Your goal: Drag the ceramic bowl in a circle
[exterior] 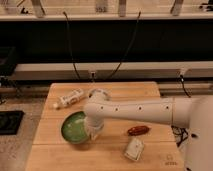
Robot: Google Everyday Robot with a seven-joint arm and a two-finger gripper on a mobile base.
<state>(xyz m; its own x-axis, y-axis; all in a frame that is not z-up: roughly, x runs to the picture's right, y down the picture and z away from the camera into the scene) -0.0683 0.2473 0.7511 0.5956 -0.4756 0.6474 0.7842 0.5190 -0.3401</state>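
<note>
Ceramic bowl (74,128) sits immediately left of the gripper (94,131), contact at its right rim; the claw's opening cannot be determined. Bare tabletop (50,150) lies left and front of the bowl. Right of the gripper: reddish-brown item (138,131), white packet (133,149).

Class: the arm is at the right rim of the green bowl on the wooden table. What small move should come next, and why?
Probably a short sideways pull that starts the arc. The pincer sits at the right rim of the ceramic bowl, which lies flat on the table. I would curve it toward the bare wood in front, away from the bottle behind.
</note>
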